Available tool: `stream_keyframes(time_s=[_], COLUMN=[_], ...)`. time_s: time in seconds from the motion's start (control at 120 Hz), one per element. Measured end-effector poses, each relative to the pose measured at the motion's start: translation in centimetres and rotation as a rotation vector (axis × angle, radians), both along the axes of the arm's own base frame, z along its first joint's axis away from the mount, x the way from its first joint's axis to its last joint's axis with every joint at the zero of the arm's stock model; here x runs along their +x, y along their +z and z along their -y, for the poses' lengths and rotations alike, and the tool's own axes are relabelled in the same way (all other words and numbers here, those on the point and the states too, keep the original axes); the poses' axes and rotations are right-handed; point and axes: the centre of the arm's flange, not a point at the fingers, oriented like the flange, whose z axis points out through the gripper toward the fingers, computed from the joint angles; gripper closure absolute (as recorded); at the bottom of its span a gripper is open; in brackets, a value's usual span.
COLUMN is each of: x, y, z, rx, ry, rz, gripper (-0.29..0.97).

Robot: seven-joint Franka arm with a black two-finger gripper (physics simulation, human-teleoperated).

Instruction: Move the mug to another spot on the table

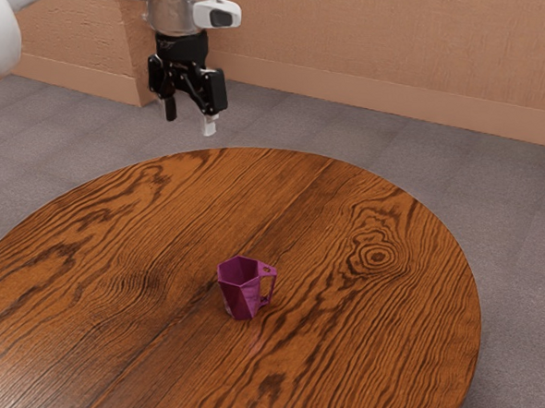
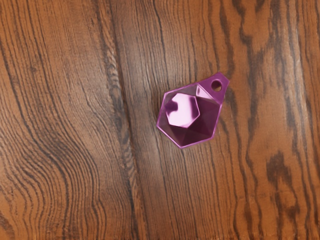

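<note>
A small purple faceted mug [image 1: 244, 286] stands upright near the middle of the round wooden table [image 1: 94, 249], its handle toward the exterior view's right. From straight above, the wrist view looks into the mug [image 2: 190, 114], whose pierced handle tab [image 2: 216, 85] juts from one corner. My black gripper [image 1: 189, 117] hangs high above the table's far edge, well away from the mug. Its two fingers stand apart, open, with nothing between them.
The table's wood grain [image 2: 75, 150] spreads around the mug on every side. Beyond the table lie a grey floor [image 1: 460, 169] and a tan wall [image 1: 402, 45] with a baseboard.
</note>
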Motion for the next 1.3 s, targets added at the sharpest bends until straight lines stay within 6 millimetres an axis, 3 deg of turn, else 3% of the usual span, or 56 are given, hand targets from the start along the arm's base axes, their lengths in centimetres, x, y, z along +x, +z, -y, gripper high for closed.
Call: stream_keyframes(time_s=[0.15,0.2,0.367,0.5,0.692,0.783,1.008,1.2,1.3], x=[-0.6,-0.7,-0.3,1.7,4.0,4.4,4.8,5.8,6.5], y=[-1.9,-4.7,-16.7,-21.7,-24.0,-25.9,-28.4,-28.8,-30.5], z=[3.3,3.7,5.1,6.4,8.6,9.3,10.8,11.1,11.3], rx=[0.001,0.002,0.023,0.041,0.033,0.032,0.023,0.031,0.035], ry=[-0.084,-0.100,-0.143,-0.228,-0.373,-0.430,-0.553,-0.634,-0.672], rz=[-0.036,-0.071,-0.183,-0.157,-0.089,-0.094,-0.094,-0.071,-0.079], gripper=[0.00,0.00,0.00,0.00,0.00,0.00,0.00,0.00,0.00])
